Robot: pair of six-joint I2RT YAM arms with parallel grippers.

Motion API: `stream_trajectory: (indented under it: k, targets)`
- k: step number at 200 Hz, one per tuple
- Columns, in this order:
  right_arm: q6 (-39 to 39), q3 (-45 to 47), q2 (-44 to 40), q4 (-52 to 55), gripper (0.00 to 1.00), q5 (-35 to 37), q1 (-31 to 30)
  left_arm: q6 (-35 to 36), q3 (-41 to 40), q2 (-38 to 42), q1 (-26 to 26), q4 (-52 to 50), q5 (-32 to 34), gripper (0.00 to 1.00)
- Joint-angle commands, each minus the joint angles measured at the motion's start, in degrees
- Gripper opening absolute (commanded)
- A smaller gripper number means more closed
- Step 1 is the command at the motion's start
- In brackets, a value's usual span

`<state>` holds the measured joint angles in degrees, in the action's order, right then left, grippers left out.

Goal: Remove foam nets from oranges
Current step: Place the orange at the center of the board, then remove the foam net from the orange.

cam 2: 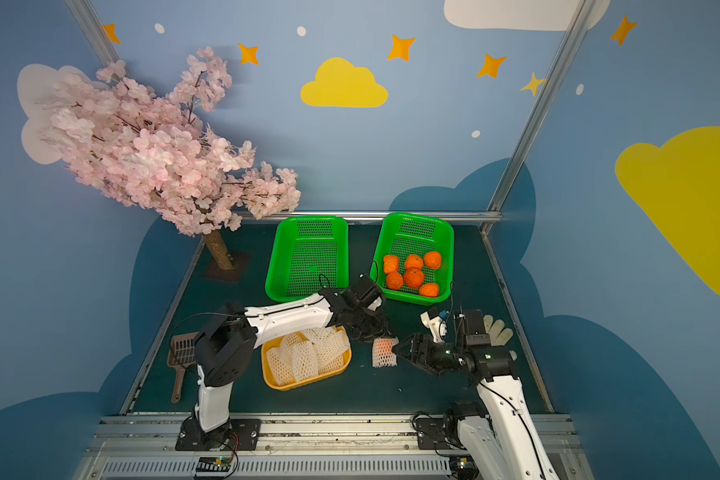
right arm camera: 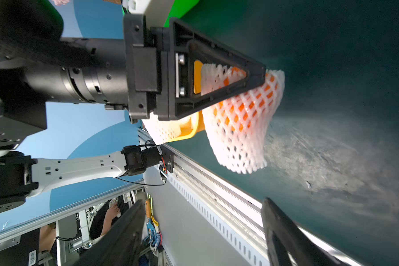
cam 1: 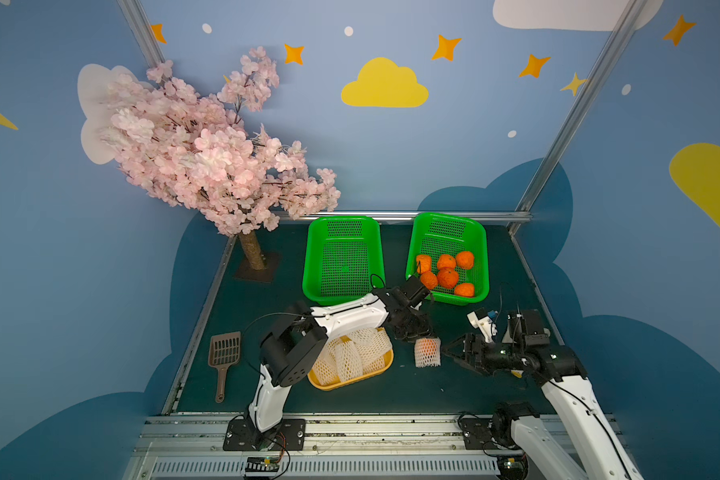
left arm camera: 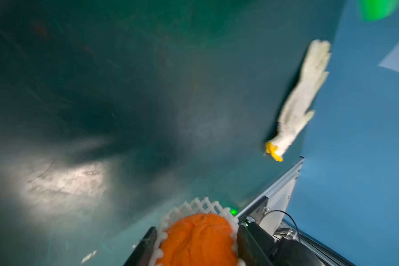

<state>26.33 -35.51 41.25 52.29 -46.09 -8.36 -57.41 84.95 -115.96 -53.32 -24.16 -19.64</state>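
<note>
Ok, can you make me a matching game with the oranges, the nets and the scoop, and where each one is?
Things:
1. bare oranges
2. loose foam nets
3. netted orange
4. brown scoop

Places:
A. clamped in the left gripper
B. lying alone near the table edge on the left
C. in a green basket
D. piled in the yellow tray

Pairs: 1-C, 2-D, 3-A, 4-B.
</note>
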Motion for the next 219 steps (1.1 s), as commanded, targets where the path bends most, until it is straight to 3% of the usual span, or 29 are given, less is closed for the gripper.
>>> stream_trajectory:
  k: [1,32,53,123,139,194,219]
  targets:
    - [1.1,2.93,0.77,-2.22,0.78,-1.4,-0.42,-0.26,1.88,-2.48,-0.02,0.26,-0.27,0.59]
    - [2.54,4.25,2.55,-4.01,0.78,1.26,-2.23,0.17,2.2,-2.32,0.23,0.54,0.37,0.82]
    - [4.33,6.15,4.01,-7.24,0.78,2.55,-4.44,0.55,2.0,-0.11,0.53,-0.07,1.85,0.91]
    - [10.0,9.34,9.45,-15.24,0.78,7.54,-12.96,4.37,3.82,9.65,2.86,-5.48,5.85,0.96]
    - [10.18,9.55,11.3,-16.71,0.78,8.72,-13.24,6.36,3.93,12.81,3.5,-6.74,9.74,0.95]
    - [10.85,9.57,22.3,-27.79,0.75,8.85,-13.5,21.78,-0.38,27.16,4.02,-3.34,15.28,0.97]
    - [7.01,6.29,30.01,-28.94,0.65,6.78,-13.68,30.15,-8.33,35.09,4.24,3.86,14.12,0.98]
